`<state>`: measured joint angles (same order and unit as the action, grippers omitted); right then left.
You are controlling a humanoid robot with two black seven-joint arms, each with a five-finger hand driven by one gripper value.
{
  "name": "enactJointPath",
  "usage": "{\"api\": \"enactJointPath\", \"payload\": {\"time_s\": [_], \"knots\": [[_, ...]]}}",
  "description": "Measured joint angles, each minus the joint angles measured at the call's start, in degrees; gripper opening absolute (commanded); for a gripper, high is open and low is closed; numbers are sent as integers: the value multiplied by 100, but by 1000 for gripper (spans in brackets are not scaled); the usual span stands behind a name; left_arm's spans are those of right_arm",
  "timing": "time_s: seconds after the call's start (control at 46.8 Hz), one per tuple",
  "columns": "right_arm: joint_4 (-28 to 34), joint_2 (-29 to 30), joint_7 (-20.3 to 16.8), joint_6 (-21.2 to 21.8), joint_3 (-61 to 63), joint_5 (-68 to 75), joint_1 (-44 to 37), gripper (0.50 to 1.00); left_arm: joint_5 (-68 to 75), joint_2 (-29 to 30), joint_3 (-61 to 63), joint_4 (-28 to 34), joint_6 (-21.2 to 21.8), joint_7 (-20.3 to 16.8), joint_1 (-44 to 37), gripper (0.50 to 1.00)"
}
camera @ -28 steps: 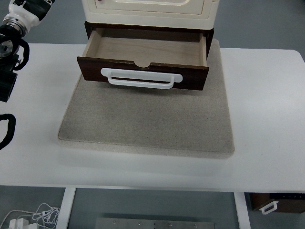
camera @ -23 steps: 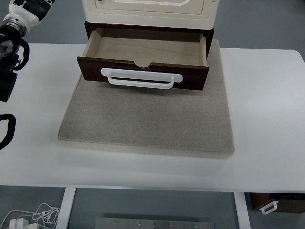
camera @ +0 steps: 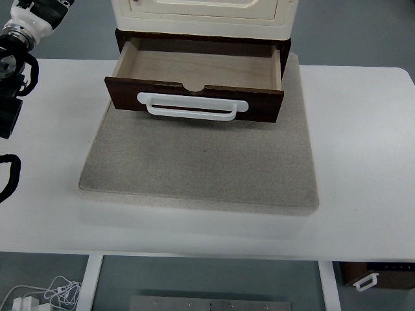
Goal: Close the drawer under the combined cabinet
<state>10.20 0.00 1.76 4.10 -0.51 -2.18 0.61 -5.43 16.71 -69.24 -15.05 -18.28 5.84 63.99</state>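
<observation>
A dark brown drawer point(camera: 256, 107) with a white bar handle point(camera: 191, 108) stands pulled out from under the cream cabinet point(camera: 201, 16). Its pale wooden inside point(camera: 198, 68) holds nothing. Cabinet and drawer sit at the back of a grey mat point(camera: 201, 162). My left arm point(camera: 23, 29) comes in at the upper left corner, and its black hand point(camera: 8, 116) hangs at the left edge over the table, well left of the drawer and touching nothing. Most of that hand is cut off by the frame. The right arm does not show.
The mat lies on a white table point(camera: 363, 142) whose front edge runs across the lower part of the picture. On the floor below are white cables point(camera: 45, 295) at the left and a dark box with a white handle point(camera: 373, 277) at the right.
</observation>
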Motion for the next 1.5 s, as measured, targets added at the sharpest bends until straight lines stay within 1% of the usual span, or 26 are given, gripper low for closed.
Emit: {"api": "enactJointPath", "payload": {"time_s": [0.342,0.492,0.62,0.706,0.812,1.133,1.368,1.497], "knots": [[0,0,0,0,0,0,0,952,11,11,29,-35,-97,-30,41,996],[0,0,-1,0,0,0,0,952,16,86,161,-54,-99,-31,228,996],[0,0,-1,-3,0,0,1,952,23,315,345,-65,-132,-31,509,996],[0,0,-1,-3,0,-1,1,952,21,505,365,-155,-228,-50,633,996],[0,0,0,-1,-1,-1,-1,952,22,754,390,-369,-343,-104,728,996],[0,0,-1,0,1,-1,1,952,34,1274,1108,-1018,-373,-117,1114,996],[0,0,0,-3,-1,-1,-1,952,539,1588,1285,-2020,-441,-155,1112,994],[0,0,0,-2,-1,-1,-1,952,775,1765,1290,-2670,-433,-155,1108,992]]}}
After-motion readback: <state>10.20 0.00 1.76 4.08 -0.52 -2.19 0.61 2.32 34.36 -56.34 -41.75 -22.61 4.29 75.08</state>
